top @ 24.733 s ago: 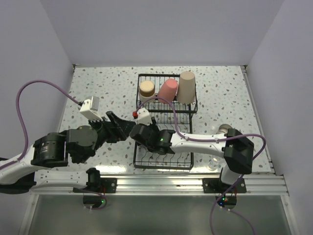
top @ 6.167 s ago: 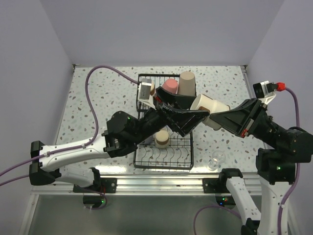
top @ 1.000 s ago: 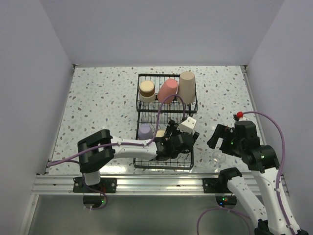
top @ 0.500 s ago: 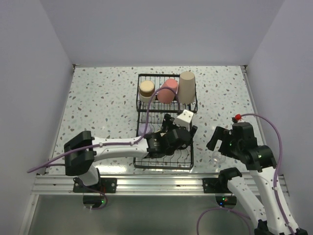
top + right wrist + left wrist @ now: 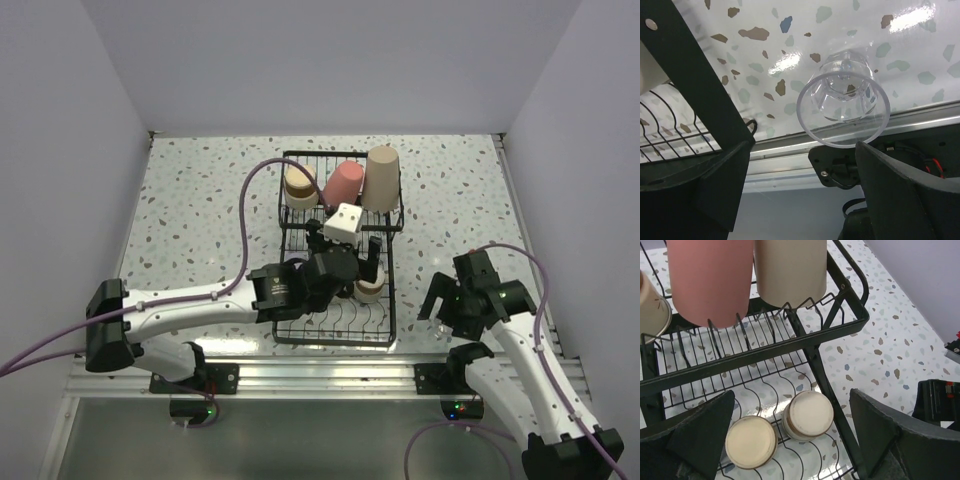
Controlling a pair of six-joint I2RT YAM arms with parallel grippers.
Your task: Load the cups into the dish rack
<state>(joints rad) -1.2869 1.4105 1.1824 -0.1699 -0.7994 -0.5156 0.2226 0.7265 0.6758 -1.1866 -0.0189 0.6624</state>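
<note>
The dish rack point(image 5: 285, 330) sits in the middle of the bench point(image 5: 200, 200), its long side running from the far edge toward the near edge. In its raised basket at the far end stand three upturned cups in a row: a tan cup point(image 5: 298, 185), a pink cup point(image 5: 342, 183) and a tall beige cup point(image 5: 381, 178). The left gripper point(image 5: 792, 392) hangs over the lower section, jaws wide apart and holding nothing. Below it, on the curved wires, a short cup point(image 5: 751, 442) and a second short cup point(image 5: 807, 415) stand bottom-up, just beside each other (the top view shows only one of them past the arm).

Toward the near right corner of the bench, close to the metal rail point(image 5: 790, 165) along the near edge, the clear glass point(image 5: 842, 102) stands on the speckled surface, apart from the rack. The right gripper point(image 5: 804, 146) is at it with jaws spread wide, the glass still ahead of the fingertips. No finger is pressed against the glass.
</note>
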